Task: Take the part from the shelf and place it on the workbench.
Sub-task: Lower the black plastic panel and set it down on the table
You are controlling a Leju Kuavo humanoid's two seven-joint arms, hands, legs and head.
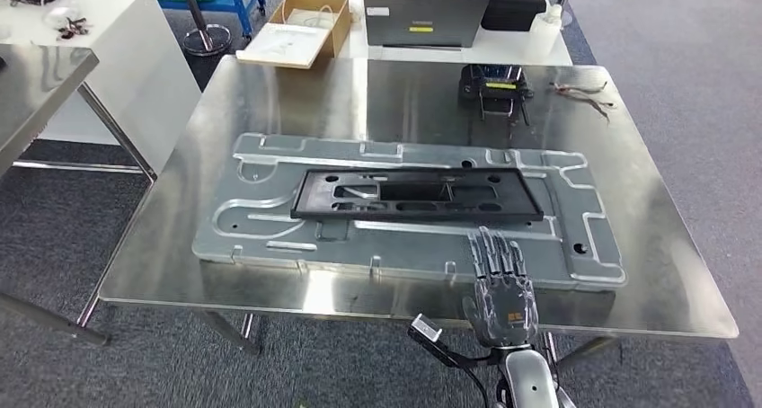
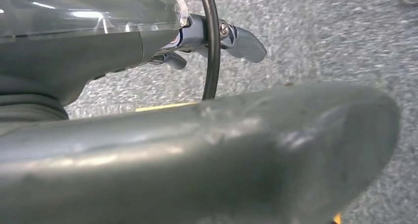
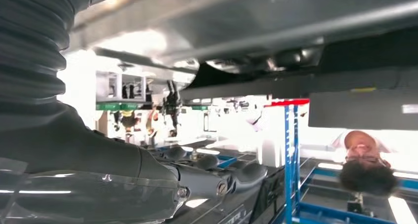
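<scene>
white table at upper left, open cardboard box at top centre, steel workbench mid-frame bearing a grey stamped metal panel with the black frame part lying flat on it, right hand at lower right, fingers spread, grasping nothing, over the panel's near edge, left hand over carpet, state cannot be told.

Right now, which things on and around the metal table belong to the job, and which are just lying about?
Part of the job:
- black frame part, lying on the stamped metal panel
- steel workbench
- right hand, fingers spread above the panel's near edge, holding nothing

Just lying about:
- laptop
- open cardboard box
- small black and yellow device
- loose wires
</scene>
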